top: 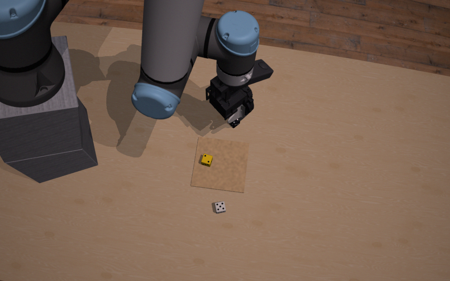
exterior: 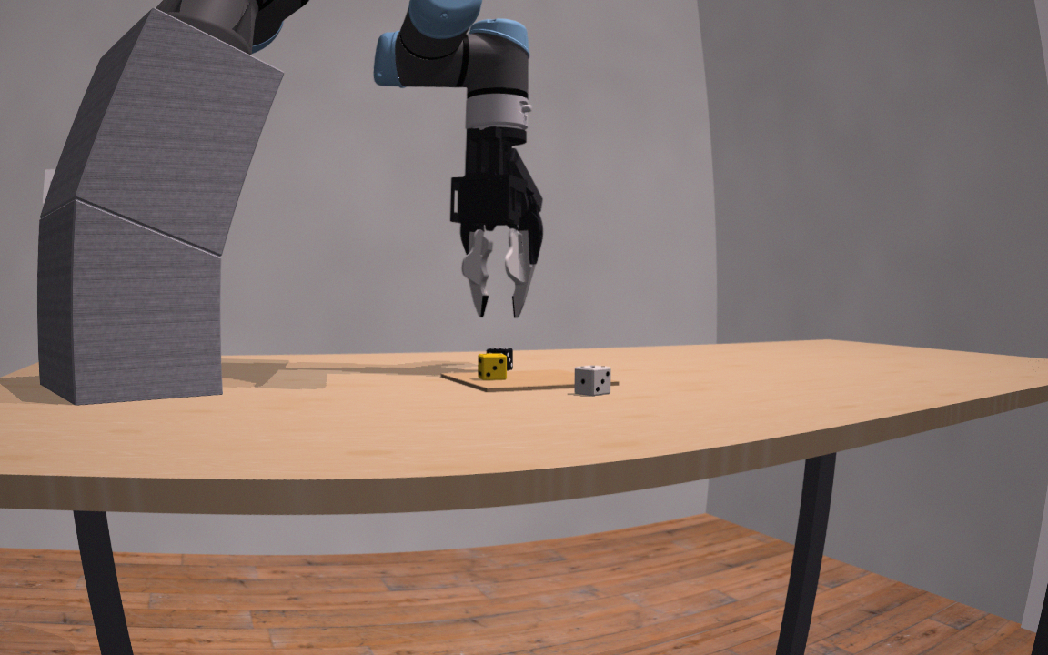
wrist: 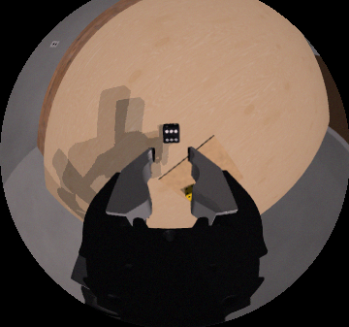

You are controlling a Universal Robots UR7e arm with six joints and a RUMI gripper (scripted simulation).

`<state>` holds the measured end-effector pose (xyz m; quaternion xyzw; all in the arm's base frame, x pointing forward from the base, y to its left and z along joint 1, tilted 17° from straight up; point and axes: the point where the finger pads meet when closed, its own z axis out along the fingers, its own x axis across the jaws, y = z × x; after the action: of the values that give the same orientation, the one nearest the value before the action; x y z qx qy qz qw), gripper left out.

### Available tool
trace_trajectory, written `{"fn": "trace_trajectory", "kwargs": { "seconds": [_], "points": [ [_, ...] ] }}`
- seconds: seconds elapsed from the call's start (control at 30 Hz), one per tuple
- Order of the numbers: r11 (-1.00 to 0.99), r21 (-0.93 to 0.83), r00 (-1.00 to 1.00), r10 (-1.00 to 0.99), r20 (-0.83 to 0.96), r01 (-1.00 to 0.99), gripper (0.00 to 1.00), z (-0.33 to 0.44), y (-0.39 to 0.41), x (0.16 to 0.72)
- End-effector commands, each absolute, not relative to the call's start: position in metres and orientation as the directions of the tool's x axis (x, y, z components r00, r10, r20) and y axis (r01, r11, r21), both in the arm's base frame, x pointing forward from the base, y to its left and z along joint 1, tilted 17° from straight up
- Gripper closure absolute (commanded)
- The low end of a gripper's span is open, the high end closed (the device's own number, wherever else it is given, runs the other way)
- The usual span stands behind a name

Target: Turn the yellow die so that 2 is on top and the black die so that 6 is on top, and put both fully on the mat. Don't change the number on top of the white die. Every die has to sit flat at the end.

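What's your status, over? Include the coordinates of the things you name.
Gripper (exterior: 498, 314) (wrist: 171, 148) partly open, nothing held, above black die (exterior: 508, 358) (wrist: 171, 133). Black die off mat (top: 229, 171) (exterior: 536, 383). Yellow die (top: 206, 159) (exterior: 492, 366) on mat, two up. Nothing visibly blocking.
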<state>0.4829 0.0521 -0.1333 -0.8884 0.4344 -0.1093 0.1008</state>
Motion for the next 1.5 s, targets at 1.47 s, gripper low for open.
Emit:
{"fn": "trace_trajectory", "kwargs": {
  "seconds": [1.47],
  "points": [
    [-0.602, -0.275, 0.599, -0.794, 0.108, -0.749, 0.76, -0.161, 0.055, 0.492]
  ]
}}
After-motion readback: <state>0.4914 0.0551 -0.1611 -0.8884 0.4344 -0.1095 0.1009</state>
